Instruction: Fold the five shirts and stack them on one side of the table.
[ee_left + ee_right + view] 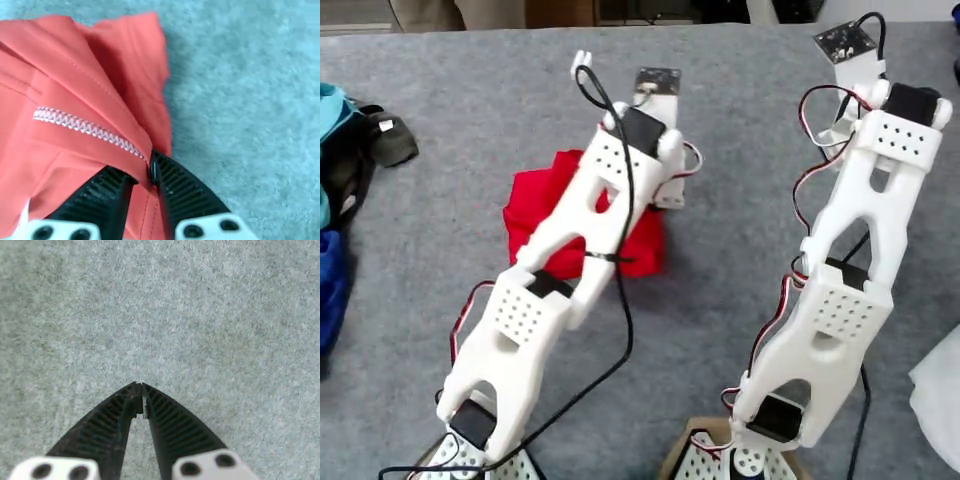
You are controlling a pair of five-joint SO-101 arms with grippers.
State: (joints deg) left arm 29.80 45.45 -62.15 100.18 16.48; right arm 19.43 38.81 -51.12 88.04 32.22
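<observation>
A crumpled red shirt (535, 205) lies on the grey table a little left of centre, partly under the left arm. In the left wrist view my left gripper (150, 167) is shut on a fold of this red shirt (75, 90), close to a white zigzag seam (85, 127) and near the cloth's edge. My right gripper (140, 386) is shut with nothing in it, its tips touching above bare grey table surface (200, 315). In the high view the right arm (860, 230) stretches toward the far right of the table.
A heap of shirts sits at the left edge: teal (332, 105), black (365, 150) and blue (332, 280). A white garment (940, 395) lies at the right edge. Grey table (740, 200) spreads between the two arms and beyond the red shirt.
</observation>
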